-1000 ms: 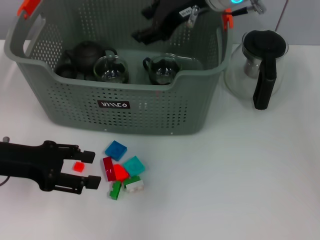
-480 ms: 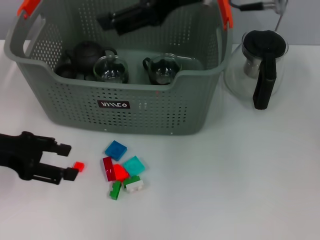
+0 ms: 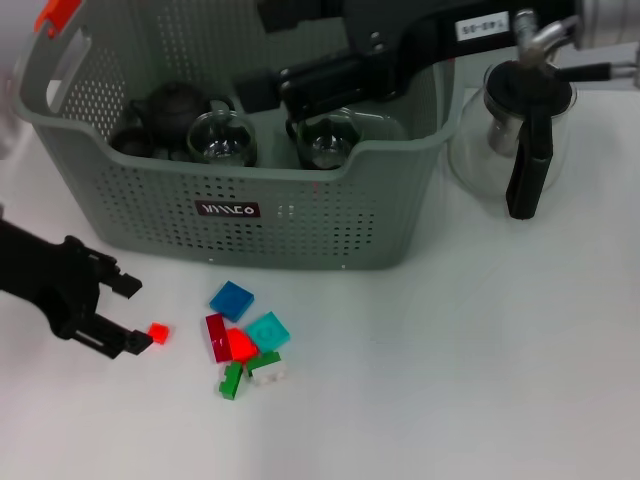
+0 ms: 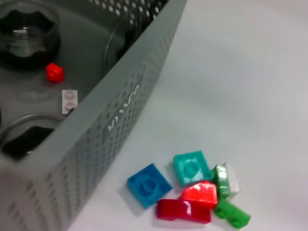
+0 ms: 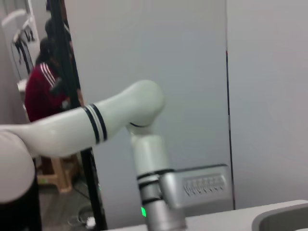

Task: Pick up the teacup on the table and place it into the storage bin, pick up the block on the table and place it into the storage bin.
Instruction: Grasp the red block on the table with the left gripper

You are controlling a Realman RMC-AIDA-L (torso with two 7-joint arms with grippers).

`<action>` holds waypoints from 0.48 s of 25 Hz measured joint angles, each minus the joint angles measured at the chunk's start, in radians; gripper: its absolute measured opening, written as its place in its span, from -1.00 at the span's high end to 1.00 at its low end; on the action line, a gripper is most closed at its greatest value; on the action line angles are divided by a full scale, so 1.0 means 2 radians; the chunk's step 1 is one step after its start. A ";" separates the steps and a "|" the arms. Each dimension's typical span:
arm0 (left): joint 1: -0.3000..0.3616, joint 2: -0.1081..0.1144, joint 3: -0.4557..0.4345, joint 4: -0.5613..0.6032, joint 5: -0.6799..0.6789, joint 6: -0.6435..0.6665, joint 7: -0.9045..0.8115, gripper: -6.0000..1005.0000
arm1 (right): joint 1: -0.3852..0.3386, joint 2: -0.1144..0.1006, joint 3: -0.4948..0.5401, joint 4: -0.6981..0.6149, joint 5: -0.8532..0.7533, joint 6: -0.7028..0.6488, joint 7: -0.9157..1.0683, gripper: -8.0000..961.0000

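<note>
The grey-green storage bin (image 3: 300, 205) stands at the back of the table. Two glass teacups (image 3: 222, 138) (image 3: 325, 142) sit inside it beside a black teapot (image 3: 175, 105). Loose blocks lie in front of the bin: a blue block (image 3: 231, 299), a teal one (image 3: 268, 330) and a bright red one (image 3: 241, 345). A small red block (image 3: 157, 332) lies apart, just off the lower fingertip of my open left gripper (image 3: 130, 313). My right gripper (image 3: 262, 50) hangs open over the bin's interior. In the left wrist view, the bin (image 4: 120, 103) holds a red block (image 4: 54, 72).
A glass pot with a black handle (image 3: 515, 130) stands right of the bin. Dark red (image 3: 216, 337), green (image 3: 232, 380) and white (image 3: 268, 372) blocks lie in the cluster. The right wrist view shows the room and a white arm (image 5: 120, 115).
My left gripper has drawn back to the left, leaving the small red block where it lay. The right arm has swung across and higher over the bin.
</note>
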 joint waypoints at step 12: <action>-0.018 -0.013 0.087 -0.031 0.046 -0.040 0.040 -0.59 | -0.006 -0.033 0.055 0.079 0.002 -0.114 0.003 -0.92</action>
